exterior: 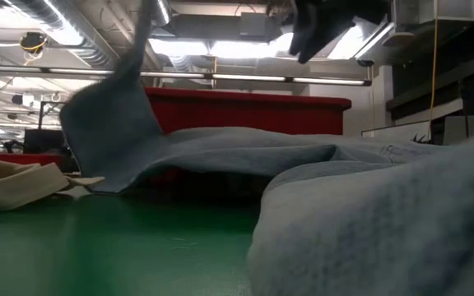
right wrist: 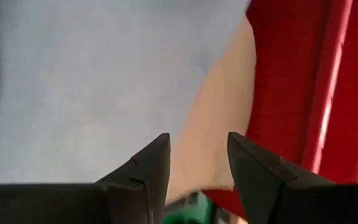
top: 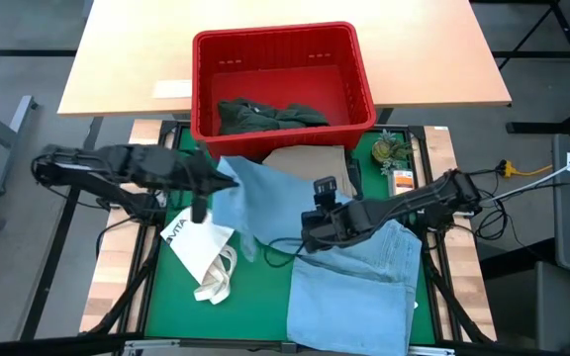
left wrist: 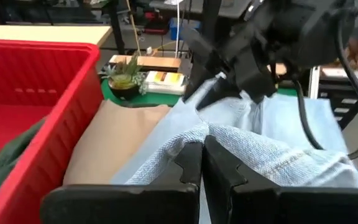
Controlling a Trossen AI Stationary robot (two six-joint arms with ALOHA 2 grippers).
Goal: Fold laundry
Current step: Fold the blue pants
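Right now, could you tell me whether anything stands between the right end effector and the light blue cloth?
Nothing visible does. The right end effector hangs open just above the light blue cloth, beside the beige piece. The left end effector is shut on another part of that cloth.

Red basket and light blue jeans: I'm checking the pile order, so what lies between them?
A beige garment lies between the red basket and the light blue jeans, seen in the high view.

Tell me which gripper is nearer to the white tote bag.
Left. The left gripper, shut on the light blue jeans, hangs just above the white tote bag. The right gripper, open, is farther across the green mat.
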